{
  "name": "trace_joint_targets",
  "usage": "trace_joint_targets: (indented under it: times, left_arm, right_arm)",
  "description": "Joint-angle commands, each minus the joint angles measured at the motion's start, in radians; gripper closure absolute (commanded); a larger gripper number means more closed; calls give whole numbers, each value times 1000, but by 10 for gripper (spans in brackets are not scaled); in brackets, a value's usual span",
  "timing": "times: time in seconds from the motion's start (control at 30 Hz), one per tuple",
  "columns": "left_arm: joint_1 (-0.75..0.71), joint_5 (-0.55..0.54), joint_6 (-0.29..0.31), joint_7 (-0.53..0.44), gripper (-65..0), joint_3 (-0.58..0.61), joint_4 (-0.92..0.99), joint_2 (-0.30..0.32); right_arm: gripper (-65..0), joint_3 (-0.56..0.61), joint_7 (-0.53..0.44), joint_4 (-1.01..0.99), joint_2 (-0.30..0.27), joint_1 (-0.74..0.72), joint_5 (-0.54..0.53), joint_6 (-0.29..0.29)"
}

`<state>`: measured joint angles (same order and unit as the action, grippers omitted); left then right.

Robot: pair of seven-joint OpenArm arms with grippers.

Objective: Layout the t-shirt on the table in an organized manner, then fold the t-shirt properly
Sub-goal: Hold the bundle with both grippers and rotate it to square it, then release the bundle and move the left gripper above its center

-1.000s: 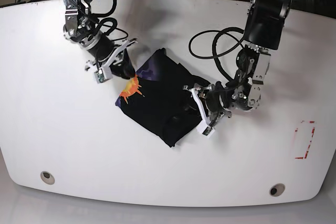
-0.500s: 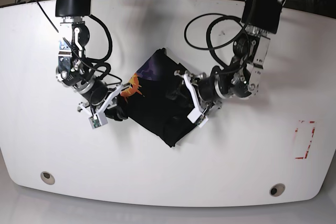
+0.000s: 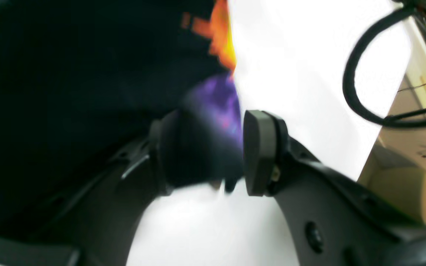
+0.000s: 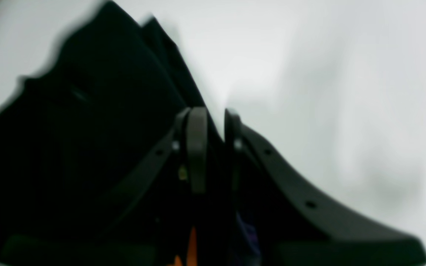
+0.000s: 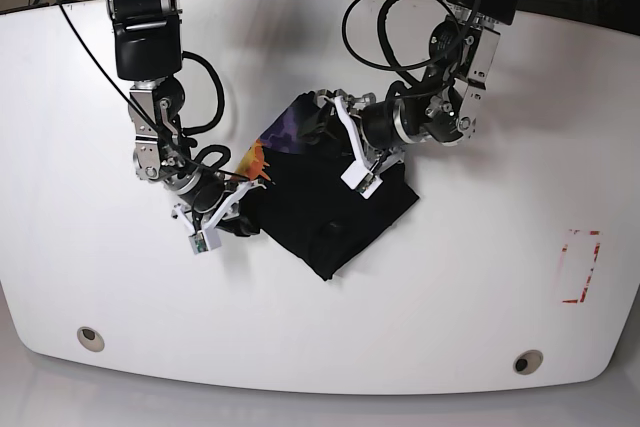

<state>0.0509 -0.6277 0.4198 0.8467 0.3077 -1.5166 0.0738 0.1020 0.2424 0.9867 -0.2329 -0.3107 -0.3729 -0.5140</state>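
The black t-shirt (image 5: 325, 207) lies bunched in the middle of the white table (image 5: 460, 277), its orange and purple print (image 5: 268, 152) at the upper left. My left gripper (image 5: 350, 147) sits over the shirt's upper part. In the left wrist view this left gripper (image 3: 205, 147) is part open above the black and purple cloth (image 3: 213, 111) that shows in its gap. My right gripper (image 5: 228, 217) is at the shirt's lower-left edge. The right wrist view shows the right gripper (image 4: 215, 129) nearly closed on black cloth (image 4: 105, 111).
Two round metal grommets (image 5: 90, 337) (image 5: 527, 361) sit near the front edge. A red dashed rectangle (image 5: 580, 267) marks the right side. Black cables (image 5: 395, 57) loop above the table behind the left arm.
The right gripper swung from the shirt's upper-left corner down to its lower-left edge. The left gripper moved from the shirt's right edge up and leftward, and the cloth's right side spread out.
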Motion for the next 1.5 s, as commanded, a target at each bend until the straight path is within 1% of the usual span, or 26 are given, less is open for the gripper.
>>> trace_joint_targets:
  times: [0.0, 0.07, 0.17, 0.27, 0.4, 0.47, 0.53, 0.6, 0.7, 0.8, 0.93, 1.0, 1.07, 1.2, 1.27, 1.33, 1.47]
  left_arm:
    - [25, -14, 3, -17, -261, -5, 24, 1]
    - [30, -13, 3, -19, -261, -5, 70, 10]
    - [65, -16, 6, -34, -261, -3, 150, 36]
    - [86, -16, 8, -63, -261, -3, 202, 42]
    - [102, -17, 8, -91, -261, -2, 259, 88]
    - [120, -17, 8, -94, -261, -2, 279, 96]
    - [132, -17, 8, -97, -261, -3, 285, 103]
    - [137, -21, 9, -97, -261, -5, 284, 123]
    - [137, -21, 9, -97, -261, -5, 258, 142]
    - [137, -21, 9, -96, -261, -5, 235, 148]
    - [134, -21, 9, -91, -261, -6, 195, 149]
    - [132, -21, 9, -88, -261, -6, 175, 160]
    - [126, -21, 9, -71, -261, -6, 144, 172]
    - [123, -21, 8, -27, -261, -9, 50, 174]
    - [122, -21, 8, -13, -249, -20, 9, 174]
    - [122, -19, 8, -2, -232, -38, -29, 174]
    - [128, -16, 3, 1, -168, -64, -89, 171]
  right_arm:
    - [-81, 11, -76, -58, -10, -14, -13, -7]
    - [-81, 12, -105, -85, -10, -5, -13, -7]
    - [-81, 11, -108, -88, -10, 35, -13, -7]
    - [-79, 9, -108, -55, -12, 81, -13, -4]
    - [-79, 9, -105, 57, -26, 178, -19, 2]
    - [-79, 9, -99, 119, -24, 230, -21, 4]
    - [-79, 9, -77, 169, -21, 267, -18, 5]
    - [-79, 9, -42, 217, -21, 299, -19, 19]
    - [-79, 9, -8, 272, -20, 331, -22, 45]
    - [-79, 9, 5, 314, -1, 353, -22, 58]
    - [-79, 9, 18, 357, 7, 371, -15, 59]
    - [-79, 9, 27, 367, 7, 371, -15, 59]
    - [-79, 9, 36, 374, 7, 370, -15, 59]
    - [-79, -8, 45, 429, -1, 371, -15, 59]
    - [-79, -32, 59, 467, -10, 376, -15, 59]
    - [-79, -55, 94, 510, -13, 381, -15, 59]
    - [-79, -109, 182, 605, -16, 382, -15, 59]
